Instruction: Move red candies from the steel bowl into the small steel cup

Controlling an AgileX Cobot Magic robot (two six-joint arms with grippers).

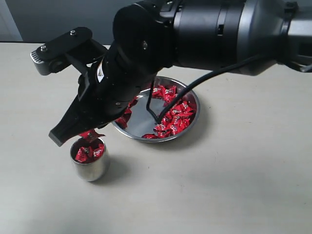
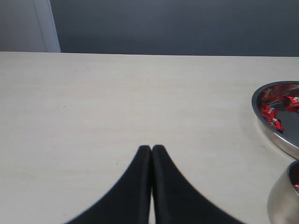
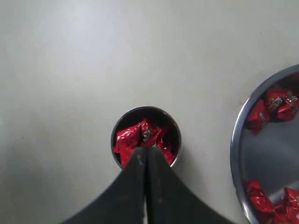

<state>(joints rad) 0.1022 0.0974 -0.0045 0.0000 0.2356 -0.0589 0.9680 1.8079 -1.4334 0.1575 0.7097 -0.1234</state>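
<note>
The small steel cup (image 1: pixel 90 168) stands on the table left of the steel bowl (image 1: pixel 142 116) and holds several red candies (image 1: pixel 90 152). More red candies (image 1: pixel 176 117) lie along the bowl's right side. My right gripper (image 1: pixel 66 136) reaches across from the right and hangs just above the cup's mouth, shut on a red candy (image 1: pixel 91 135). In the right wrist view its tips (image 3: pixel 145 150) sit over the cup (image 3: pixel 115 136) with the pinched candy (image 3: pixel 146 133) at them. My left gripper (image 2: pixel 152 148) is shut and empty over bare table, with the bowl (image 2: pixel 260 122) and cup (image 2: pixel 281 201) off to its side.
The right arm's thick black body (image 1: pixel 204 34) covers the far part of the bowl and the table behind it. The table (image 1: pixel 234 190) is a pale beige surface with a dark wall behind it.
</note>
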